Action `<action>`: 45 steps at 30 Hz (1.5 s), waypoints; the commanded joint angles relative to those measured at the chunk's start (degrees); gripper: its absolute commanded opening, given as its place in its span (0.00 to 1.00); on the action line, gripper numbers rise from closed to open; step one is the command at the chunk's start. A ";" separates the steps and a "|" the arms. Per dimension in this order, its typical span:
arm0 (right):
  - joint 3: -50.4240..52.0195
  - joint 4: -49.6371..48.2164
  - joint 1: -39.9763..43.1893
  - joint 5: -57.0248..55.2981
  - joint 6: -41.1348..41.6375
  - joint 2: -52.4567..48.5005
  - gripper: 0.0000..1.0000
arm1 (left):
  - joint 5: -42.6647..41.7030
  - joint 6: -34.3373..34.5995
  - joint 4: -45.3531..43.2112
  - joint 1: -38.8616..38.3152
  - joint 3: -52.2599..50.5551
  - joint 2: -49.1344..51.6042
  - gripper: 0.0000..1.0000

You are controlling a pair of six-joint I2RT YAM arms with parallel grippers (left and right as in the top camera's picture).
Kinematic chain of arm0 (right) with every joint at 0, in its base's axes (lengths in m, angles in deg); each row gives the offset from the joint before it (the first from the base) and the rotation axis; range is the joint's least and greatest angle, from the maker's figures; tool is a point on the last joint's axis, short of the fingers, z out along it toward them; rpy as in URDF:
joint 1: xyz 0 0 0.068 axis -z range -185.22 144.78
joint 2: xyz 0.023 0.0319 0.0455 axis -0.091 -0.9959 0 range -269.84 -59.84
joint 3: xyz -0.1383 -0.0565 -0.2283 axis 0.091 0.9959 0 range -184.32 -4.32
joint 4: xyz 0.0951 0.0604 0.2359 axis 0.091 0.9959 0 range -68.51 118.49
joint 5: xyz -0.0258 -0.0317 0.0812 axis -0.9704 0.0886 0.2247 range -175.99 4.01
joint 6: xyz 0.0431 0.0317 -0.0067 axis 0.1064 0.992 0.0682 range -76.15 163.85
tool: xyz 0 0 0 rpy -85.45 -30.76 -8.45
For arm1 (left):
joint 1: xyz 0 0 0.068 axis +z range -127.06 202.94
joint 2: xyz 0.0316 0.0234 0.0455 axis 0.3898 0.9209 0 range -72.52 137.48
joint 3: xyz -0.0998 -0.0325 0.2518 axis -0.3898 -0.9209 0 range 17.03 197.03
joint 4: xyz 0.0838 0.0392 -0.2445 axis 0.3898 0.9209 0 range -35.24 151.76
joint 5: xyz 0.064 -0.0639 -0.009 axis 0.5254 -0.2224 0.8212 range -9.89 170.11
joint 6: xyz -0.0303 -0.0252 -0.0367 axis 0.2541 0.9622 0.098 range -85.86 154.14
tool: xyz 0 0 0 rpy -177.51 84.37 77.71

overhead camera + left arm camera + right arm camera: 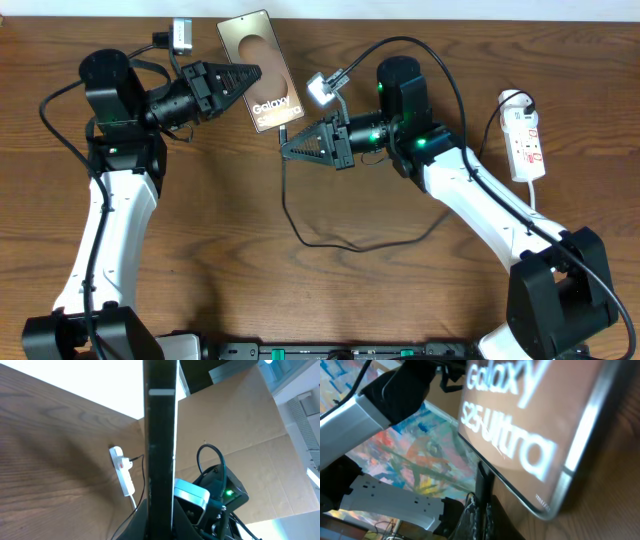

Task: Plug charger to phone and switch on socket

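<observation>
My left gripper [243, 76] is shut on the left long edge of the phone [262, 70], whose bronze screen with white Galaxy text faces up. In the left wrist view the phone [160, 435] is a dark edge-on bar rising from between the jaws of the left gripper [160, 522]. My right gripper [286, 144] is shut on the charger's small black plug [482, 480] just below the phone's bottom edge [530, 425]. The plug tip meets that edge; I cannot tell whether it is seated. The charger cable [300, 235] trails down and loops right. The socket [525, 140] lies at the far right.
The white power strip [122, 472] with its cord also shows in the left wrist view, lying on the wooden table [200, 230]. The right arm's wrist camera [190, 500] sits close behind the phone. Thick black arm cables [440, 60] arch over the right arm.
</observation>
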 commanded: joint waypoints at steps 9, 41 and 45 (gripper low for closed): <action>-0.59 -2.54 0.20 -1.90 2.60 0.02 0.01 | -2.67 -1.25 -0.20 -0.46 1.49 -0.96 0.07; -0.59 -2.56 4.02 2.23 1.68 0.04 0.01 | -6.19 -3.65 -0.17 -0.46 1.49 -0.94 0.07; -0.59 -2.54 4.96 3.23 1.25 0.04 0.01 | -6.40 -3.65 -0.17 -0.46 1.49 -0.94 0.08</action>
